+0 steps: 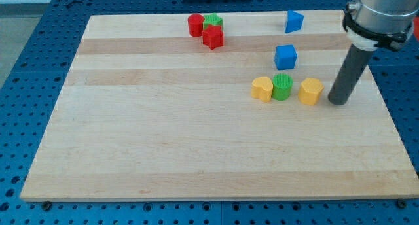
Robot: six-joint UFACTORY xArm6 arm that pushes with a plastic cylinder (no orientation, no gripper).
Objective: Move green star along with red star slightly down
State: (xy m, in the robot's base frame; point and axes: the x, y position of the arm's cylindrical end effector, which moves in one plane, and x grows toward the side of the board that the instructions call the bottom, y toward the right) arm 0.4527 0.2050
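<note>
Arm's end section [382,12] shows at the view's top right: fat cylinder, silver-grey metal w/ soft sheen, black band round its lower edge. Below it a straight dark grey rod [347,71], matte, plain, no markings or cables visible. My tip [337,102] is the rod's blunt, flat-cut end.

One camera — raised before the board's [196,153] bottom edge, looking obliquely down across it.
</note>
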